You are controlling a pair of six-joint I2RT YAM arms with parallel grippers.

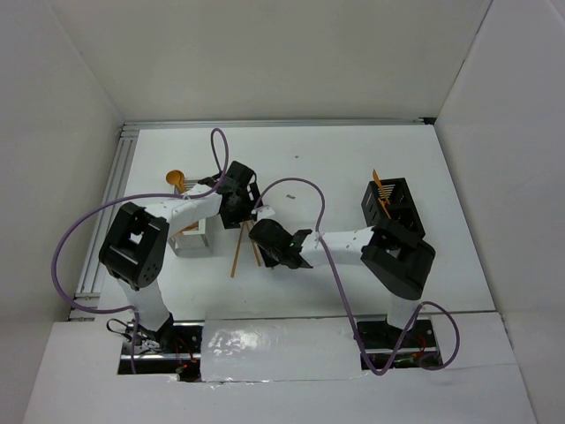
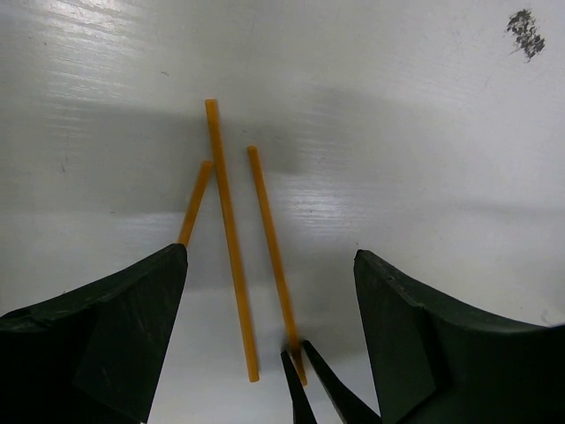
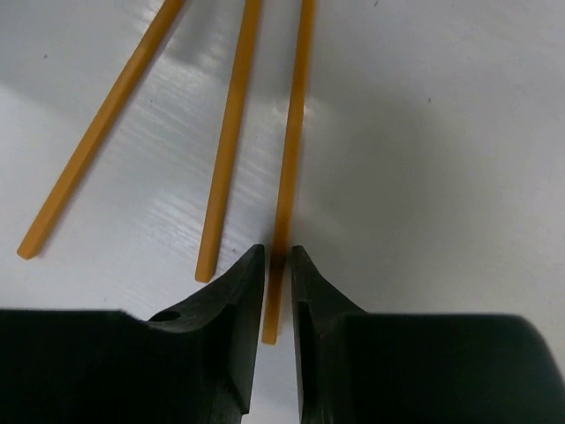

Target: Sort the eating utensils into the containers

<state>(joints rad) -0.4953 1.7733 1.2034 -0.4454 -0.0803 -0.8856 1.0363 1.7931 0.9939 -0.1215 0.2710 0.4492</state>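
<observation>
Orange sticks (image 3: 228, 150) lie on white table (image 3: 441, 177); right hand (image 3: 277, 258) straddles one.

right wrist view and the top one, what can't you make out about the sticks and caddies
Right wrist view: the far ends of the orange sticks are cut off by the top edge.
Right wrist view: whether the right gripper truly pinches the one between its fingertips is unclear.
Top view: the white caddy is mostly hidden by the left arm.
Top view: the utensils in the black caddy are too small to tell apart.
</observation>
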